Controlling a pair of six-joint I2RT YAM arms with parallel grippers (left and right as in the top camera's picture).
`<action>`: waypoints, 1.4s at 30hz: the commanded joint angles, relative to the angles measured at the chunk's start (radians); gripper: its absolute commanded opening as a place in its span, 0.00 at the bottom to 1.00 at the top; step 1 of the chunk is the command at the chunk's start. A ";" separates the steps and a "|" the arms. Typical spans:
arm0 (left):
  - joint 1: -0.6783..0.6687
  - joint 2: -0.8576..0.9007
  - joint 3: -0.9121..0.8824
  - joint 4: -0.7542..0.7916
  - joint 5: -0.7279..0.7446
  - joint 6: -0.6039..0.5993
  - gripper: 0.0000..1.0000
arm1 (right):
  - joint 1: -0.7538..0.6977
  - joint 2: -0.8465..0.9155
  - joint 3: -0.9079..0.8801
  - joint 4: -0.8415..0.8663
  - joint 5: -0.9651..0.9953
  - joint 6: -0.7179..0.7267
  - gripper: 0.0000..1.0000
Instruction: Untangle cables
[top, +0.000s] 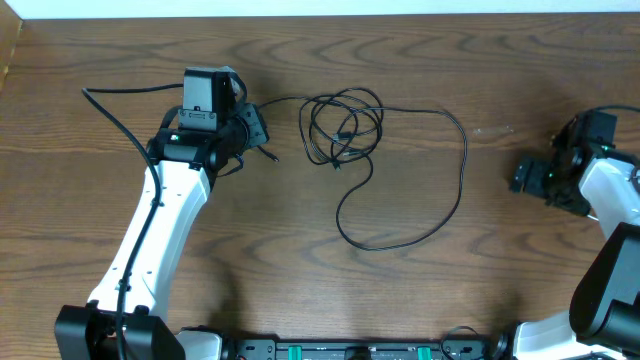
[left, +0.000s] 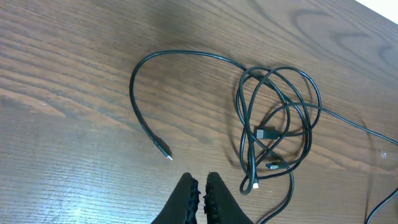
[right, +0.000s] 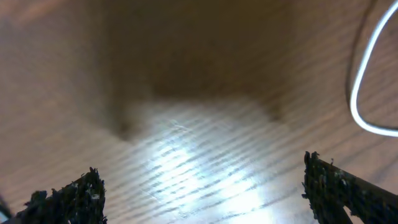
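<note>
Lying knotted on the wooden table (top: 300, 300), black cables (top: 343, 130) await untangling, the job apparently all ahead
Left gripper (left: 200, 180), jaws pressed together and empty, hovers beside a free plug end (left: 165, 152); right gripper (right: 202, 171), jaws spread wide, hangs well apart from the tangle

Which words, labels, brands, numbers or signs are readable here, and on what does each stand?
None can be read. The cables, the table, the left tool and the right tool show no text; green marks on the base rail are too small.
</note>
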 joint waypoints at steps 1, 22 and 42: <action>0.001 0.011 0.006 -0.003 0.008 -0.002 0.08 | -0.012 0.014 -0.048 0.009 0.038 0.005 0.99; 0.001 0.011 0.006 -0.003 0.009 -0.002 0.08 | -0.220 0.026 -0.111 0.173 0.150 0.013 0.95; 0.001 0.011 0.006 -0.010 0.008 -0.002 0.08 | -0.424 0.026 -0.110 0.349 0.412 0.247 0.96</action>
